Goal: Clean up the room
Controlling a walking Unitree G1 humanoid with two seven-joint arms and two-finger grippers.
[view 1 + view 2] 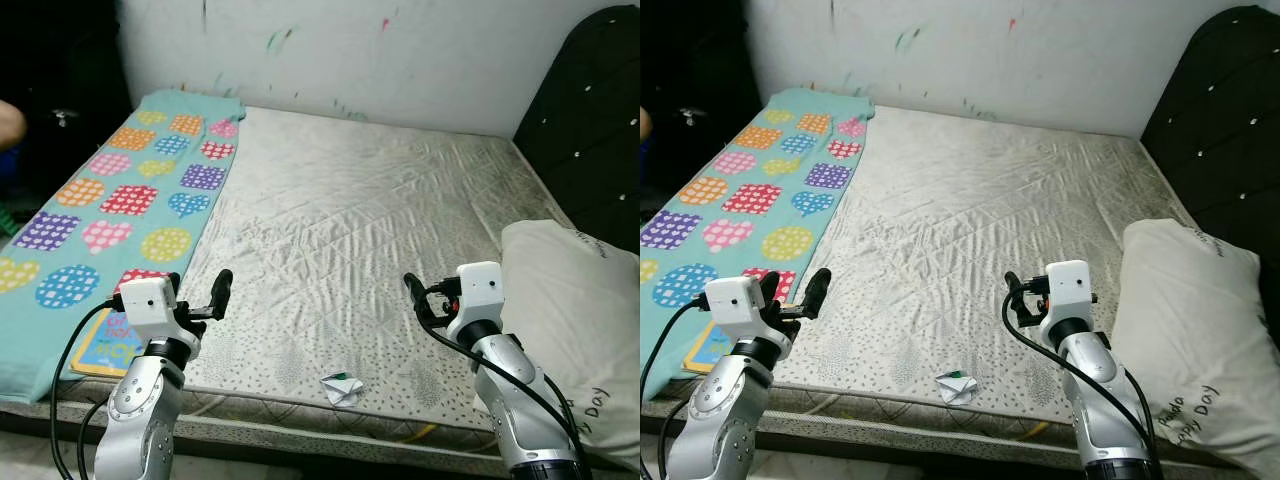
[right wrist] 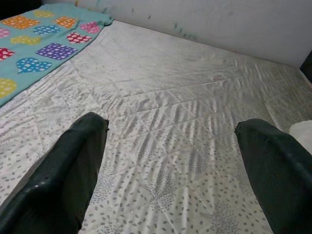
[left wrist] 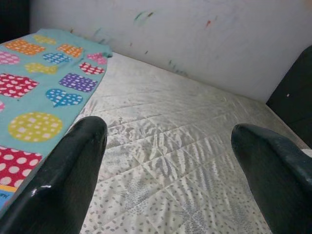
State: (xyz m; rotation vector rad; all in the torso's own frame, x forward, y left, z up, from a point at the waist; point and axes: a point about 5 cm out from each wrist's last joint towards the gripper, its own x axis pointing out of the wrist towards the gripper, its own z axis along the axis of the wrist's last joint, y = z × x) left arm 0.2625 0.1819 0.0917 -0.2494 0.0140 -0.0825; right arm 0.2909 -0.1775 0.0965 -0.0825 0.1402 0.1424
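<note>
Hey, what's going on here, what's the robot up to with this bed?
The robot stands at the edge of a bare mattress, both arms raised over it. The left claw and right claw are open and hold nothing. A crumpled paper scrap lies near the front edge between them. A patterned teal blanket lies along the left, a white pillow on the right.

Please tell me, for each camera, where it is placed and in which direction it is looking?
Left and right eye views: head, looking down at mattress; both arms show, left gripper, right gripper.
Left wrist view: along open fingers toward blanket.
Right wrist view: along open fingers, over mattress.
Shared: mattress, blanket, wall.
</note>
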